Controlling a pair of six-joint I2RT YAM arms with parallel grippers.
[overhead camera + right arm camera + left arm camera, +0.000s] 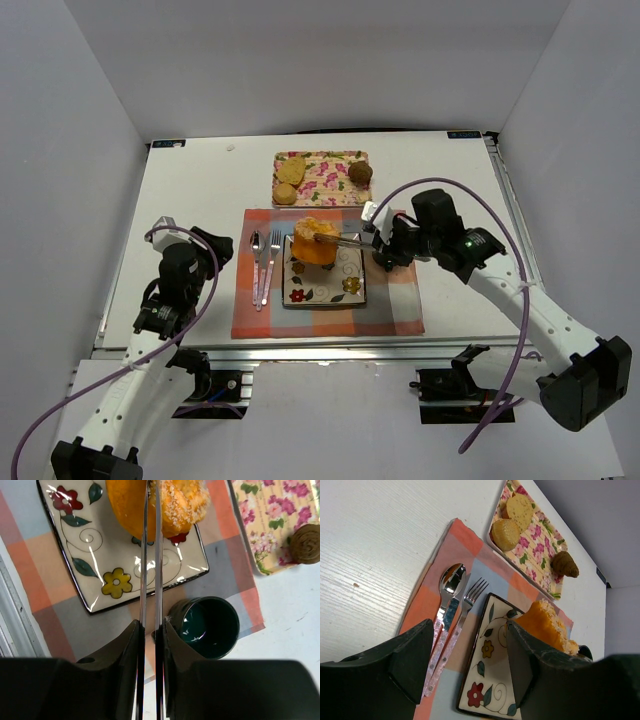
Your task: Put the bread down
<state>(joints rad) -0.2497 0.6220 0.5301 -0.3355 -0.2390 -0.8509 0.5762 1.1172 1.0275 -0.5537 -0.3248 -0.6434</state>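
Above the flowered plate (345,288) hangs the bread (314,243), with metal tongs (345,238) reaching over its top. The right pincer (373,238) is clenched on the tongs. The left pincer (470,630) hangs released above the placemat's (400,300) edge.

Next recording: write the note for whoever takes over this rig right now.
Left end effector: open, empty, beside the left edge of the placemat.
Right end effector: shut on metal tongs reaching the top of the bread.
Bread: held in the tongs above the flowered plate.
Done: bread is above the plate.
Left: set the bread down on the plate and open the tongs, then withdraw.
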